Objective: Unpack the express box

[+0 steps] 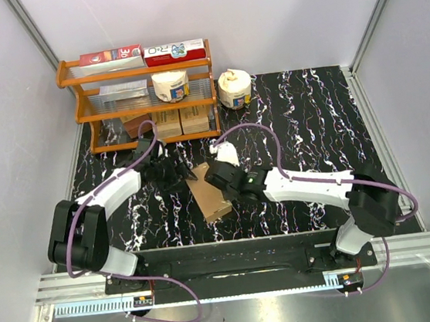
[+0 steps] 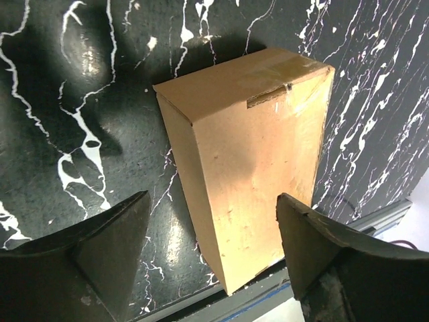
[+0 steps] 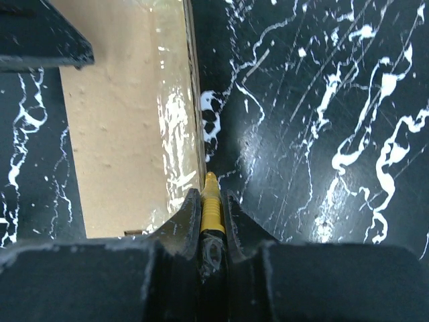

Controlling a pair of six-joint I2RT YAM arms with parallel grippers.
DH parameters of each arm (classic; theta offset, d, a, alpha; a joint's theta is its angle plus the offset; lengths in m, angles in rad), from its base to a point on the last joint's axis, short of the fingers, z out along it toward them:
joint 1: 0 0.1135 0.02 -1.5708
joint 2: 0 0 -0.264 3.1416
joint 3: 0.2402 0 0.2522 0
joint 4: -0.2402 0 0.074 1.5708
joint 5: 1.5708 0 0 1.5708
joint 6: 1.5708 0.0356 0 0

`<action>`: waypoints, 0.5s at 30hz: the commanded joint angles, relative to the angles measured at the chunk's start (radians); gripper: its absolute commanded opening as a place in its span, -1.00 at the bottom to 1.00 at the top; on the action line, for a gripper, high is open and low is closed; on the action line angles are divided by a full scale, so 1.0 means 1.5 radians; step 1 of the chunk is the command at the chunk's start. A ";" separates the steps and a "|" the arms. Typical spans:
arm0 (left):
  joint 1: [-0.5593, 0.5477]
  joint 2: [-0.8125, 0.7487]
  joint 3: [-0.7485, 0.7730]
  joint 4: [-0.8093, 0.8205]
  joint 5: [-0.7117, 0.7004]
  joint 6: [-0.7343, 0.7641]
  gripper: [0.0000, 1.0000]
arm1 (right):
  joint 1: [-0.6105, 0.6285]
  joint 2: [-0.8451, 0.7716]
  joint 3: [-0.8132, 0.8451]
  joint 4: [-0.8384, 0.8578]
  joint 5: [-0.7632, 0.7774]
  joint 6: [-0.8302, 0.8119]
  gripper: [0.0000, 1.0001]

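L gripper [image 2: 213, 201]: jaws wide apart, express box [image 2: 255, 154] flat just ahead of and under the gap, untouched. R gripper [image 3: 211, 196]: clamped on a yellow tool [image 3: 211, 213], tip at the box's long edge, box just left of my jaws. Risk: tip skids onto the table [image 3: 322, 100] or shoves the box askew, b/c nothing pins it.

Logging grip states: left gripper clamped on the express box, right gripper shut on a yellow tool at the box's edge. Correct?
No. The left gripper is open, jaws spread, not clamped on the express box; the left wrist view shows it. The right gripper is shut on the yellow tool at the box's edge.
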 commanded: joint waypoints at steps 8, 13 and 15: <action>0.004 -0.097 0.008 -0.091 -0.235 -0.020 0.18 | -0.002 0.008 0.043 0.102 -0.150 -0.088 -1.00; 0.004 -0.117 0.017 -0.139 -0.336 -0.032 0.13 | -0.002 0.009 0.041 0.118 -0.203 -0.100 -1.00; 0.005 -0.115 0.024 -0.156 -0.348 -0.032 0.11 | -0.003 0.011 0.062 0.063 -0.125 -0.094 -1.00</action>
